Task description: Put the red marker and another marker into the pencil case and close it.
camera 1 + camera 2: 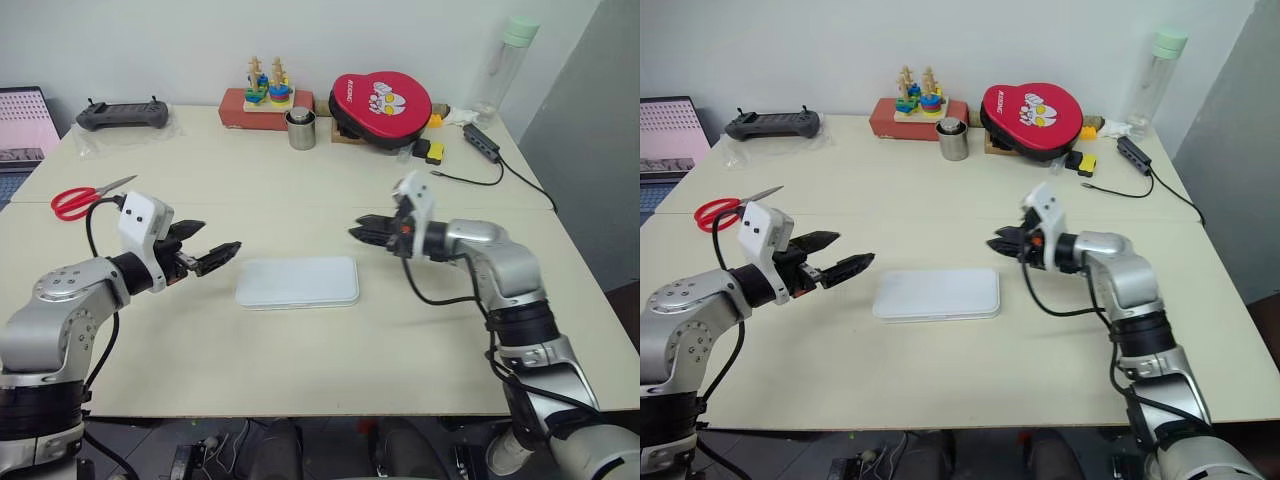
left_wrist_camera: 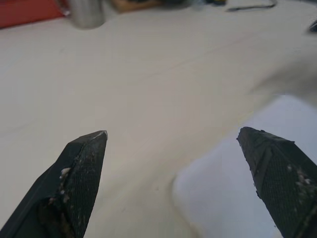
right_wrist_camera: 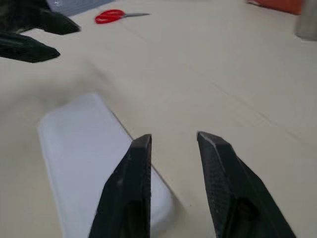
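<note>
**Pencil case lies shut on the table between my two grippers**

The pencil case (image 1: 297, 282) rests flat on the pale table (image 1: 330, 190), its lid down, midway between my arms. I see no red marker and no lavender one on the table; with the lid down I cannot tell what the case holds, though I judge they may already be inside.

My left gripper (image 1: 212, 251) hovers just off the case's left end, its jaws spread wide and empty. My right gripper (image 1: 368, 232) hangs near the case's far right corner, jaws parted a little with nothing between them. Neither touches the case.

I judge the case to be light, stiff, smooth plastic, so it will likely skate across the table if pushed from one side only. The rounded corners give little purchase; the long edges, or pressing down on the lid, look like the better places to take it.

Further back stand a metal cup (image 1: 301, 129), a red pouch (image 1: 379, 97), a tall bottle (image 1: 503, 62), a stacking toy (image 1: 267, 84) on its red base, and red scissors (image 1: 82, 199) at the left.
</note>
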Robot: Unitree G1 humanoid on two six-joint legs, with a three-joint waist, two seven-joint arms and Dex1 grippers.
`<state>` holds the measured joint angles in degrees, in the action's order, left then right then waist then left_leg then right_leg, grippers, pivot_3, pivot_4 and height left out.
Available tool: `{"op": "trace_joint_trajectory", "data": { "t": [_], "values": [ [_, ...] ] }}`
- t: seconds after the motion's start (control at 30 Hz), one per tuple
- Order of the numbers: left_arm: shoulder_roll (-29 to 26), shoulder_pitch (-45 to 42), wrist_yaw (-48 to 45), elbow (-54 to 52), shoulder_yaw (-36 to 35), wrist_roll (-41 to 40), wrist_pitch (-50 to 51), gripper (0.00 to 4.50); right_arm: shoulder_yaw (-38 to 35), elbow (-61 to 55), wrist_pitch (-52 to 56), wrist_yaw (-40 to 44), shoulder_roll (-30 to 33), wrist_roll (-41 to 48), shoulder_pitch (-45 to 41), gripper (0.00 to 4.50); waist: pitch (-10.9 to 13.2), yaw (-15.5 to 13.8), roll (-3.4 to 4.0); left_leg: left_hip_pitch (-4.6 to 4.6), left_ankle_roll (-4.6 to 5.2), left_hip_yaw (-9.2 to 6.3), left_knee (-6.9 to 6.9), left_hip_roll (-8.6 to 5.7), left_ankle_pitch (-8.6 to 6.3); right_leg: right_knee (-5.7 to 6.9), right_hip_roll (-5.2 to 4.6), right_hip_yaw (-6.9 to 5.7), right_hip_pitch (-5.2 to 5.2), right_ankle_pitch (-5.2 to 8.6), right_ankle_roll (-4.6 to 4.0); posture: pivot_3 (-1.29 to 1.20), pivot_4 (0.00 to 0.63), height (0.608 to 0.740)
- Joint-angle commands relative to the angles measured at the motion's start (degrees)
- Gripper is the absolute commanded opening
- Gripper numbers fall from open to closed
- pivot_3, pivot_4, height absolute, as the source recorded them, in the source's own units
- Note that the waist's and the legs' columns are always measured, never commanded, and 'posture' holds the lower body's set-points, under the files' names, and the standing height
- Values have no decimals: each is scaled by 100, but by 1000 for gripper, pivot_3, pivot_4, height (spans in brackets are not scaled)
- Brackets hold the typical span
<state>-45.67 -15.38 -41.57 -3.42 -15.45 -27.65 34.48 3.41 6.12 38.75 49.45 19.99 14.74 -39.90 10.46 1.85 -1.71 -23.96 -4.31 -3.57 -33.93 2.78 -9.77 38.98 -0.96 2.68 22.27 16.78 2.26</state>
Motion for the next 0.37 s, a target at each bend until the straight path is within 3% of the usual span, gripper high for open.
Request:
{"op": "trace_joint_trajectory", "data": {
  "t": [0.03,0.3,0.37],
  "values": [
    [-49,-174,-58,534,-60,386,-755,4500,-238,-444,-16,-212,219,113,179,2548,1,7,1,0,0,0,1,0,0,0,0,0,0,1,-1,0,150,740],
    [-245,-45,-221,1177,-359,544,-1113,4500,-439,-705,174,-359,569,315,493,4472,1,10,1,-1,0,7,-1,1,-1,-2,-1,3,0,1,0,0,150,740],
    [-265,14,-302,1184,-406,524,-1189,4500,-442,-694,186,-370,606,366,466,4472,1,11,1,0,0,7,-2,1,-1,-1,-2,3,0,1,1,0,150,740]
  ]
}}
